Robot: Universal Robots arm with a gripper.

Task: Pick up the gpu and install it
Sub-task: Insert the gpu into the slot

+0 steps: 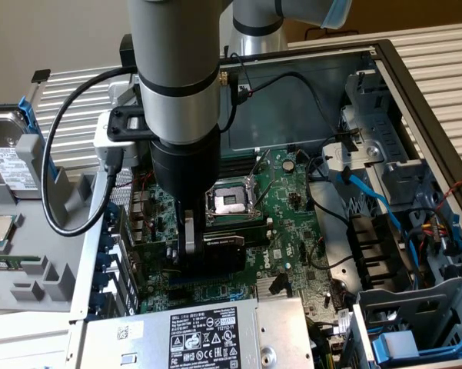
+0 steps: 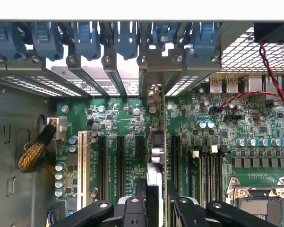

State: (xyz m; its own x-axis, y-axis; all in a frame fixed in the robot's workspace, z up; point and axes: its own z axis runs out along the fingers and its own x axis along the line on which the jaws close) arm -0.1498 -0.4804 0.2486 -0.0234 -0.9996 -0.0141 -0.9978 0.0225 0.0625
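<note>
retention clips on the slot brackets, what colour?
Blue clips, a row along the case edge; clearest in the wrist view.

Black label on silver power supply housing, near pincer, toward camera in exterior view: "DELL" legible at upper corner; remaining print, certification marks and barcode too small to read. Small white sticker beside it: unreadable. Hard drive label, well apart from pincer at exterior view's left: print unreadable. Motherboard silkscreen in wrist view: illegible.
</note>
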